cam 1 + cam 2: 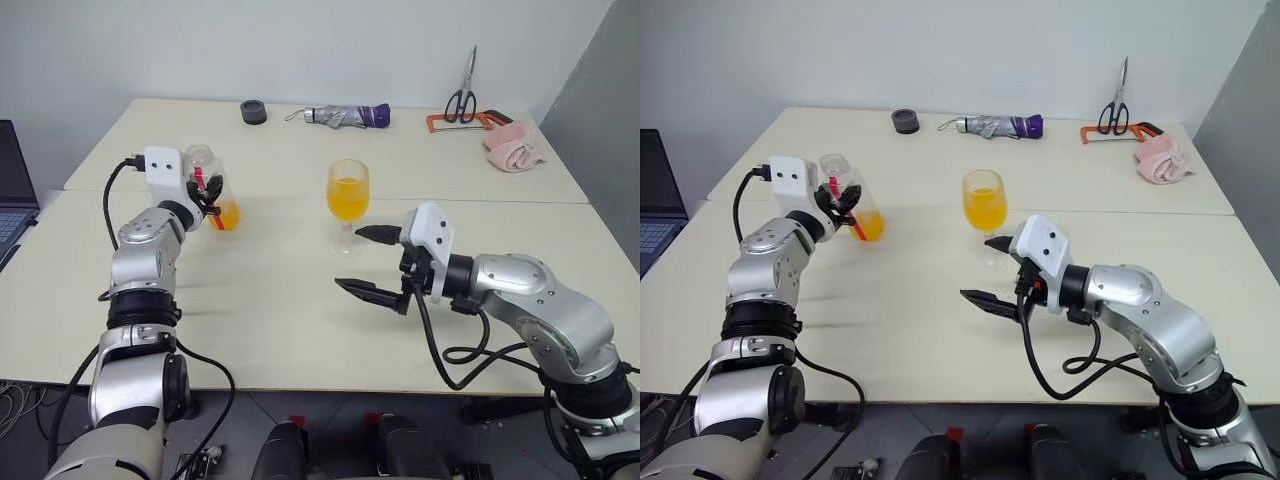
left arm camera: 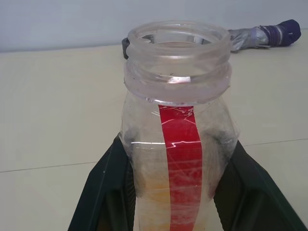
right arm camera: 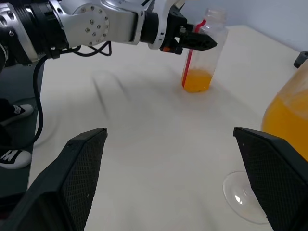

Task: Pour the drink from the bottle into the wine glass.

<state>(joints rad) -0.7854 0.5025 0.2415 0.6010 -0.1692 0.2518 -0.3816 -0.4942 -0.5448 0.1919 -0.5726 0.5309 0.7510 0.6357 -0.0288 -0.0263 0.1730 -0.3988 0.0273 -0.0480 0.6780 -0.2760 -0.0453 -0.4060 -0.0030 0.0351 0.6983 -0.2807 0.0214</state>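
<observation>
The bottle (image 1: 210, 188) is clear, uncapped and upright, with a red label strip (image 2: 180, 149). It sits at the left of the table, base at the tabletop, and my left gripper (image 1: 206, 196) is shut on its sides. A little orange drink (image 3: 196, 81) lies in its bottom. The wine glass (image 1: 347, 195) stands mid-table, its bowl well filled with orange drink (image 1: 983, 210). My right gripper (image 1: 348, 258) hangs open just in front of the glass's foot (image 3: 245, 197), holding nothing.
Along the far edge lie a black round object (image 1: 254, 111), a folded umbrella (image 1: 348, 116), scissors (image 1: 463, 95), an orange-handled saw (image 1: 465, 120) and a pink cloth (image 1: 513, 147). A laptop (image 1: 12, 190) sits at the far left. A table seam (image 1: 480, 200) crosses behind the glass.
</observation>
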